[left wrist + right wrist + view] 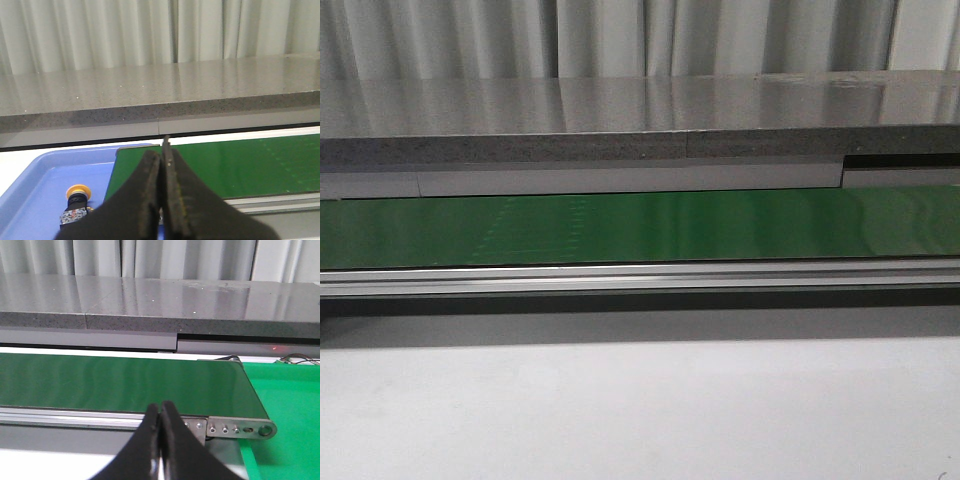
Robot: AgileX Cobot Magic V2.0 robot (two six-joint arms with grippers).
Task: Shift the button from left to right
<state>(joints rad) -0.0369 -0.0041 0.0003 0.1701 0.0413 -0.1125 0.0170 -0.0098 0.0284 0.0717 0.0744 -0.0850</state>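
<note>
Green conveyor belt (640,228) runs flat across the whole front view, with a silver aluminium rail (640,277) along its near edge and a pale grey desk (640,410) surface in front of that. Behind the belt sits a long speckled grey stone ledge (620,125), and behind that hang pale pleated curtains (470,35). Neither arm nor the button shows from here.

From the left wrist, the left hand (163,150) is clenched: its two black fingers (147,195) press flat together with nothing between them. It hangs over the end of the green belt (240,167). Just beside that belt end lies a shallow blue plastic tray (35,185), and in it rests the small push-button switch with a round yellow-orange cap and black boxy body (76,205), standing upright with the cap on top. The button is apart from the fingers, its lower end partly hidden behind them.

From the right wrist, the right hand (160,407) is likewise clenched, black fingers (175,445) meeting along a thin seam and holding nothing. It hovers over the near rail (75,415) of the belt (120,385), close to the belt's other end, where a metal end bracket with small holes (240,429) sticks out. Just past that end lies a bright green flat mat (285,415).
</note>
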